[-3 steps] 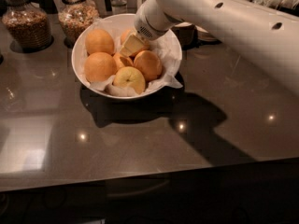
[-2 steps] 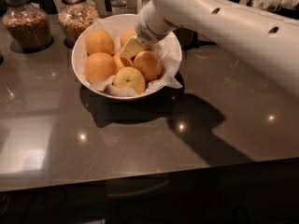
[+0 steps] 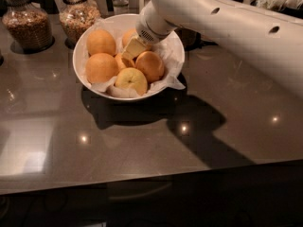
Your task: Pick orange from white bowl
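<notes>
The white bowl, lined with crumpled white paper, stands on the dark counter at the back left. It holds several oranges: one at the back left, one at the front left, one on the right and a paler yellow fruit at the front. My gripper reaches down into the bowl from the upper right. Its tip sits among the fruit, just above the right orange and next to a small one. The wrist hides the back of the bowl.
Two glass jars of grain stand behind the bowl, one at the far left and one next to it. My white arm spans the upper right. The counter's front edge runs across below.
The arm has shifted slightly. The gripper stays down in the bowl among the oranges, a touch lower. The fruit has not moved.
</notes>
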Motion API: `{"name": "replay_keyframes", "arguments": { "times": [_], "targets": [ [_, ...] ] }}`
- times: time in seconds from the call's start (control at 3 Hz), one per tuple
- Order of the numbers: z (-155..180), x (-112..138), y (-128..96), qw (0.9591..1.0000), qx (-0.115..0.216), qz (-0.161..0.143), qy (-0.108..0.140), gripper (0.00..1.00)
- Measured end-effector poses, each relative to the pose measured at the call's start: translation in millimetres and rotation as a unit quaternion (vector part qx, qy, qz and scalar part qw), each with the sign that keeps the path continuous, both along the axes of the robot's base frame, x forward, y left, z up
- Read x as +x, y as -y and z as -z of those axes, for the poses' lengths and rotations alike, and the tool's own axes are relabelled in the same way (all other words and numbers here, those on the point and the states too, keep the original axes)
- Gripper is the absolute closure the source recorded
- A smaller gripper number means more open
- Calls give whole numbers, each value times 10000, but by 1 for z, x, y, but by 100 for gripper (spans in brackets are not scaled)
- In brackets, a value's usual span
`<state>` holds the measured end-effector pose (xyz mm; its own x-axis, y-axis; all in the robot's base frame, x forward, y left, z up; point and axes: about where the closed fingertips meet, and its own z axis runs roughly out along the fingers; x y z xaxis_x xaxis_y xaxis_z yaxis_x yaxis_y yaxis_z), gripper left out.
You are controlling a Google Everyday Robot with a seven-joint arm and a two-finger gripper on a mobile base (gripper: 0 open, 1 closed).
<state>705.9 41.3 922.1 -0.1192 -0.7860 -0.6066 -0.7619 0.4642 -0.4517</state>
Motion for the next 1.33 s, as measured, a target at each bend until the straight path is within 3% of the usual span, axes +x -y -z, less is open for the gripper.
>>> {"name": "replay_keyframes", "arguments": {
  "times": [1.33],
  "targets": [
    [-4,-9,-14,9999,-154,-18,66,28]
  ]
}}
